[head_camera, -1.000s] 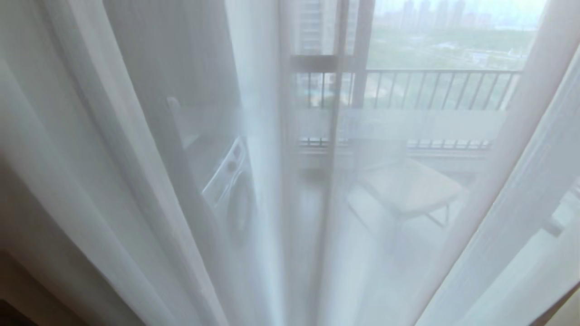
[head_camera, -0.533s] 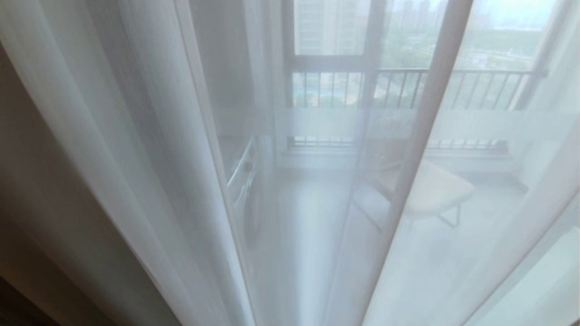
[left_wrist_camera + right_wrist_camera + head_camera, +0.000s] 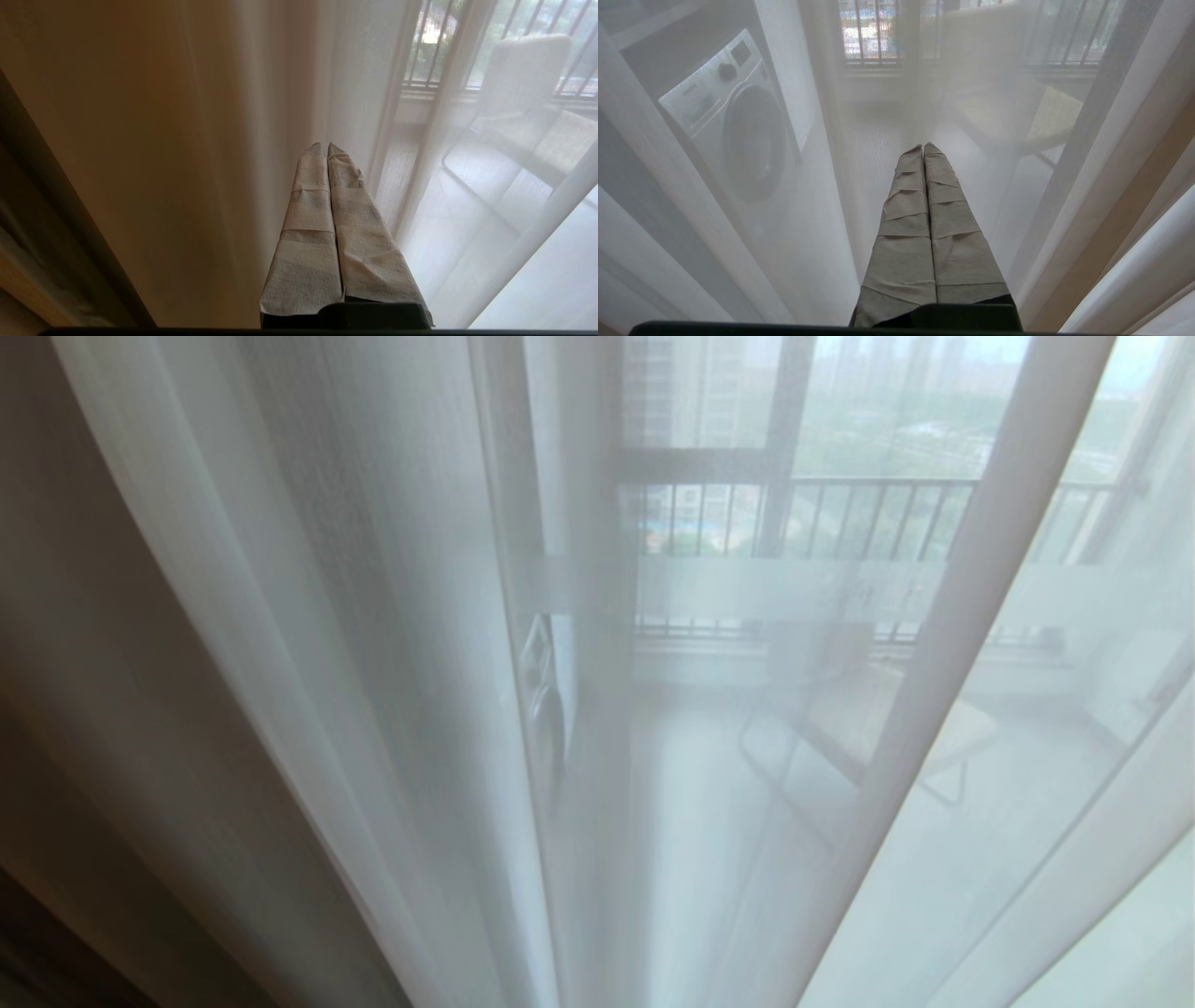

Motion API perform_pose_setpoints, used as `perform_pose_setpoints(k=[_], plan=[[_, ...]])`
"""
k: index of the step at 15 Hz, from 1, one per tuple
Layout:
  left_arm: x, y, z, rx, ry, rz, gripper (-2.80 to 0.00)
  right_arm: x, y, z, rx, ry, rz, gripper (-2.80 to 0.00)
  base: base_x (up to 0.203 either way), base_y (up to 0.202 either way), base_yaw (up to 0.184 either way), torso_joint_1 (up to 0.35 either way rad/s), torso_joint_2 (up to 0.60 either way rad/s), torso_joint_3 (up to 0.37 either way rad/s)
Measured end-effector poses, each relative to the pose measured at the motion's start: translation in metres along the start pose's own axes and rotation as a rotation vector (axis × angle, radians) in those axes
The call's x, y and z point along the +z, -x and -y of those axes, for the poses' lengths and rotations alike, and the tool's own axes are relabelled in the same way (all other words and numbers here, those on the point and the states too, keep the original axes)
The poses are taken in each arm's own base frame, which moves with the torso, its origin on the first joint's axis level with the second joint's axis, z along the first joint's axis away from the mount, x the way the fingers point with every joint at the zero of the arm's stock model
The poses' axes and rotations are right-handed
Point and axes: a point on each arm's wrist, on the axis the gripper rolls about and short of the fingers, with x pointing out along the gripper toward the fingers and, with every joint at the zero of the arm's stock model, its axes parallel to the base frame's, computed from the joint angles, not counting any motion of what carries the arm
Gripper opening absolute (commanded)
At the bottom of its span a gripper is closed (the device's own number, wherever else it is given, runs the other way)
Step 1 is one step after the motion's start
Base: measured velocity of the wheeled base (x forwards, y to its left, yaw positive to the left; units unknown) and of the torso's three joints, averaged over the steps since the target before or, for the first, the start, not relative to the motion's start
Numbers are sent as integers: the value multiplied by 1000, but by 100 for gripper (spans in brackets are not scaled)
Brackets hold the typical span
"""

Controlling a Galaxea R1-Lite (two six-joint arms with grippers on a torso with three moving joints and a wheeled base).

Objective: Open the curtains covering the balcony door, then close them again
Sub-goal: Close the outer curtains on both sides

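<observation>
Hanging drawn, sheer curtains veil balcony door; both grippers' jaws closed, empty

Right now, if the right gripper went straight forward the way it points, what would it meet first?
Most likely the thin see-through white sheer curtain, which hangs just ahead of the shut, tape-wrapped right gripper. The balcony floor and white front-loading washing machine lie behind it. How near the fabric hangs is unclear.

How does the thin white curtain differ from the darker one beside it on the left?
The white sheer curtain is see-through: the balcony chair and railing show through it. The beige-grey curtain hides everything behind it. The sheer spans most of the head view, while the beige-grey one sits at its left edge. Both hang in long vertical folds.
</observation>
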Motion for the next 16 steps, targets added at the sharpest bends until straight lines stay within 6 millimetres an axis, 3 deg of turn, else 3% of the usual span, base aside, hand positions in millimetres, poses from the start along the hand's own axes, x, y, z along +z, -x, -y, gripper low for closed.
perform_pose_setpoints(k=[16], plan=[[0,0,0,1,0,1,-280,0,0,0,1,1,0,-280,0,0,0,0,0,0]])
